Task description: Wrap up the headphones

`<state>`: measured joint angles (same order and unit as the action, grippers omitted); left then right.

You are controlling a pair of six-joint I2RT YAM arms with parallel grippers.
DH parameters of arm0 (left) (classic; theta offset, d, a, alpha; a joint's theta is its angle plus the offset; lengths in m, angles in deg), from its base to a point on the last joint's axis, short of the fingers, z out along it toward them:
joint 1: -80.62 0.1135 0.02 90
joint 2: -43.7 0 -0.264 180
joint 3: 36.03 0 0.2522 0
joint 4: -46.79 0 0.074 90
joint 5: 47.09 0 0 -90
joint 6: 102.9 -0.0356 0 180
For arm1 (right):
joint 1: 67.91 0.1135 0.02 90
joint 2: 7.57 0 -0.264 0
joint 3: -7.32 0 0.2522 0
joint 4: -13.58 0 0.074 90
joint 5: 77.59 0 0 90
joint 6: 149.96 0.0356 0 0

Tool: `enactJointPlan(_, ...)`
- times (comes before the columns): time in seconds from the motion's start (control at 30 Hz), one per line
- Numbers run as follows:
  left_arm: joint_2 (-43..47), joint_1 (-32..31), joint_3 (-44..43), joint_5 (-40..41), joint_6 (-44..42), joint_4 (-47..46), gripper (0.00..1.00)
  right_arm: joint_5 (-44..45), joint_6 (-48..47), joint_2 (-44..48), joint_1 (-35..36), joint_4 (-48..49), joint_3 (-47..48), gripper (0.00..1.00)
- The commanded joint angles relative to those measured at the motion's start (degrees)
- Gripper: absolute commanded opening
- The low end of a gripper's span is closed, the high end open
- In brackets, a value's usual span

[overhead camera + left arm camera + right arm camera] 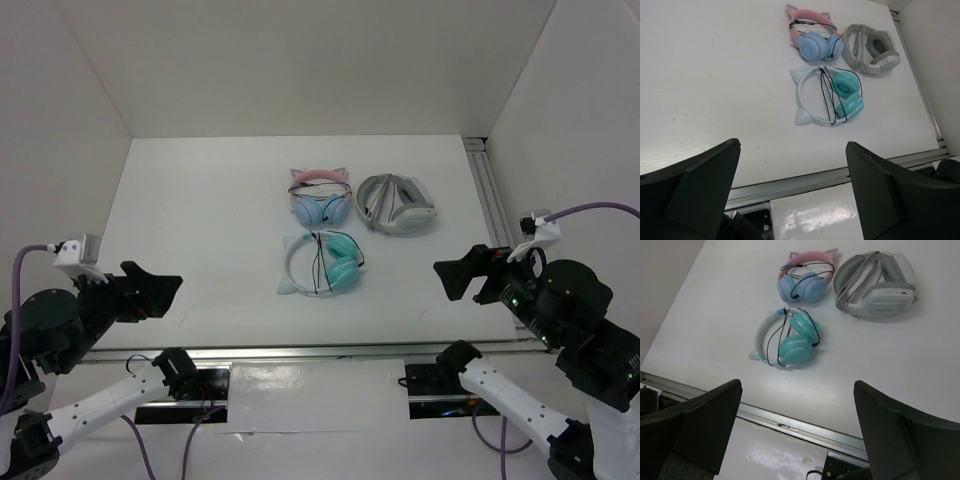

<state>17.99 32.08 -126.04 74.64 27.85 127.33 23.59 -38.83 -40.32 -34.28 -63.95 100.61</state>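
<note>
The headphones (322, 263) lie flat in the middle of the table, teal ear cups folded together, pale headband curving left, thin black cable looped across the band. They show in the left wrist view as the headphones (827, 96) and in the right wrist view as the headphones (786, 338). My left gripper (160, 293) hangs open above the table's near left edge, well short of them. My right gripper (455, 277) hangs open at the near right, also apart from them. Nothing sits between the jaws of the left gripper (792, 185) or the right gripper (797, 427).
A pink cat-ear pair with light-blue cups (320, 197) lies just behind the teal pair. A grey-white pair (396, 203) lies to its right. White walls enclose the table on three sides. A metal rail (300, 351) runs along the near edge, another rail (490, 190) along the right.
</note>
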Motion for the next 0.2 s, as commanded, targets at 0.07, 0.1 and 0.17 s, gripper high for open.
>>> enactJointPlan(0.07,3.38,-0.16,-1.45,0.35,1.08,5.01,1.00,-2.04,-1.96,3.47,-3.22,-4.53,-2.69,1.00)
enactJointPlan(0.1,3.91,-0.16,-0.66,0.96,1.78,5.72,1.00,-2.65,-1.96,3.48,-4.00,-4.00,-3.49,1.00)
enactJointPlan(0.17,4.97,-0.16,-0.13,0.97,1.79,5.73,1.00,-3.18,-2.67,2.96,-4.53,-3.47,-4.12,1.00)
